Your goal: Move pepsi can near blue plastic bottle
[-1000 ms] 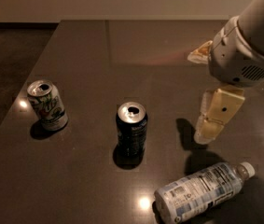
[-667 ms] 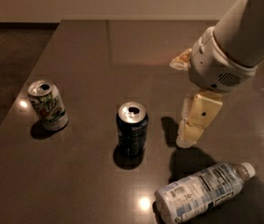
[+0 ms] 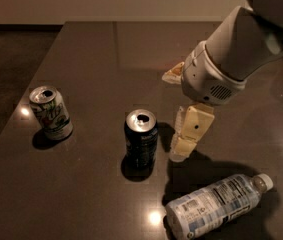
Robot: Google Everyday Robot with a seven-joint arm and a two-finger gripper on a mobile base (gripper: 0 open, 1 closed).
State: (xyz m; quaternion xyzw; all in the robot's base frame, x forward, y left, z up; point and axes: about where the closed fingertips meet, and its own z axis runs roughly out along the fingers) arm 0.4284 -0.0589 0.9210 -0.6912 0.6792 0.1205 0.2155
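The pepsi can [image 3: 141,139] stands upright in the middle of the dark desk [image 3: 91,59], well in from the left edge. Its long axis is vertical and its silver top faces up, with the drinking hole open. The wall of the can is dark navy, and no lettering or logo on it can be read.

The blue plastic bottle [image 3: 216,206] lies on its side toward the near right part of the desk, apart from the can. Its long axis runs slantwise, with the white cap pointing toward the right edge and slightly away. Its pale label carries a block of small print that is too fine to read.

The gripper [image 3: 173,115] hangs just to the right of the pepsi can with its fingers spread wide and holding nothing. One cream finger [image 3: 191,134] points down beside the can without touching it, and the other shows farther back.

A white-and-green can [image 3: 51,113] stands upright near the left edge; its green script is unreadable.
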